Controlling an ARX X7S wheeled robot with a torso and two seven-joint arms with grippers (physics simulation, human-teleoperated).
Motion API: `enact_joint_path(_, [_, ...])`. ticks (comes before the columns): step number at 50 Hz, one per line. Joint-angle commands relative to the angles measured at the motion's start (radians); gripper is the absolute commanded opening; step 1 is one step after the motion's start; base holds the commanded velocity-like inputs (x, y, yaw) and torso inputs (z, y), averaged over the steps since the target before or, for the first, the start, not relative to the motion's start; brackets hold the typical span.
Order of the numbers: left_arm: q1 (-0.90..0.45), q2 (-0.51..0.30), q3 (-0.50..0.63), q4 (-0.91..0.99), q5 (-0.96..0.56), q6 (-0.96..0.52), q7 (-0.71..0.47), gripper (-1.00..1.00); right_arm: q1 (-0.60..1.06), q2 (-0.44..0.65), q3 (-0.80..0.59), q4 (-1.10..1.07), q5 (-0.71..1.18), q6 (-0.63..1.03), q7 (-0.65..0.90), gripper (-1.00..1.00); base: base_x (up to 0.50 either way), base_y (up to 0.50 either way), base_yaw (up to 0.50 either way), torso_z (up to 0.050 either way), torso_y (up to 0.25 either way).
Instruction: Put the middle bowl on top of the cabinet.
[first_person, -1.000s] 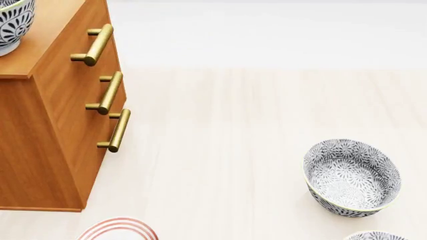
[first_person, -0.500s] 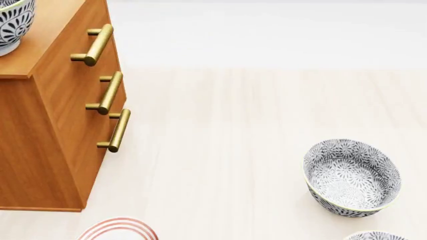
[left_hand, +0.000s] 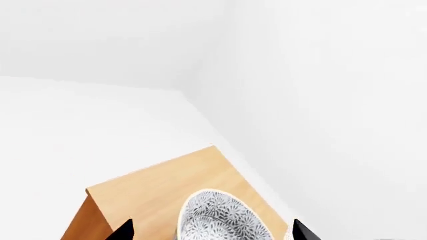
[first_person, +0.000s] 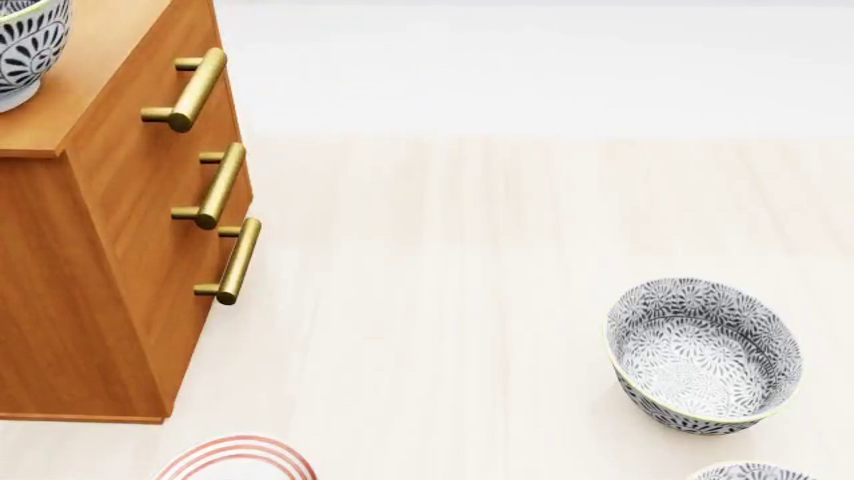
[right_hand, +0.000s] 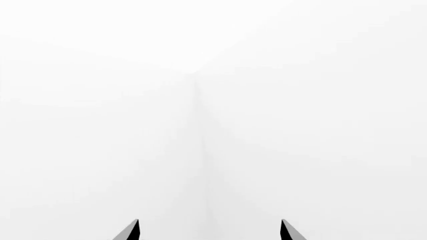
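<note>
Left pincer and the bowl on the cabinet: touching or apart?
Apart. The left wrist view shows the left pincer with fingertips wide either side of the bowl, a gap on both sides, above the cabinet.

Middle bowl (first_person: 24, 45) atop cabinet (first_person: 114, 230)

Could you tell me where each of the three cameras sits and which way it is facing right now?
Head view: looks forward and down at the cabinet, a floor bowl and a plate; no robot parts show.
Left wrist view: looks at the middle bowl on the cabinet top, between open jaws.
Right wrist view: faces blank white walls; only open jaw tips.
Shared: head and left wrist views both show cabinet and middle bowl.
</note>
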Motion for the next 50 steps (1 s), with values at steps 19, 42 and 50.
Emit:
enact_joint_path(19, [0.205, -0.167, 0.028, 0.472, 0.388, 0.208, 0.073, 1.00, 0.000, -0.020, 0.041, 0.016, -0.008, 0.000, -0.054, 1.00, 0.00, 0.00, 0.00, 0.000, 0.000])
enact_joint_path(42, [0.494, -0.285, 0.135, 0.766, 0.997, 0.335, -0.070, 1.00, 0.001, -0.018, 0.031, 0.036, -0.020, -0.010, -0.072, 1.00, 0.00, 0.00, 0.00, 0.000, 0.000])
enact_joint_path(50, [0.627, -0.329, 0.182, 0.831, 1.253, 0.390, -0.138, 1.00, 0.005, -0.011, 0.011, 0.034, -0.042, -0.004, -0.067, 1.00, 0.00, 0.00, 0.00, 0.000, 0.000])
